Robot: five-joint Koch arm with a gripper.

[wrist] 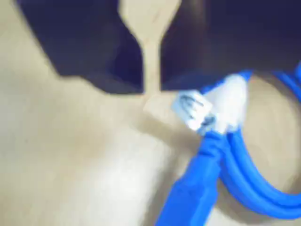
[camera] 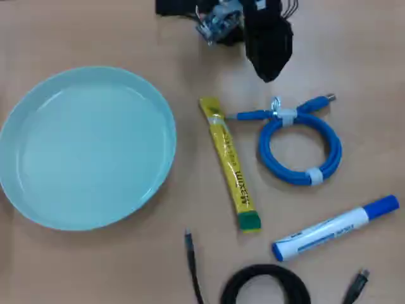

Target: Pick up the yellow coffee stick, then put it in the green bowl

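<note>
The yellow coffee stick lies flat on the wooden table, just right of the green bowl in the overhead view, its green end nearest the bottom edge. Its upper tip touches the coiled blue USB cable to the right, with a white-and-blue marker below that. The gripper hangs above the blue cable, right of the stick's upper end, apart from it; in the wrist view its dark fingers are nearly together, a thin gap between them, holding nothing

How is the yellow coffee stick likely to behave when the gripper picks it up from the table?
The yellow coffee stick looks thin and flat, so it is probably light and unlikely to roll. Its foil-like wrapper may be slippery and could sag if pinched at one end. Its upper end touches the blue cable, which might shift.
</note>
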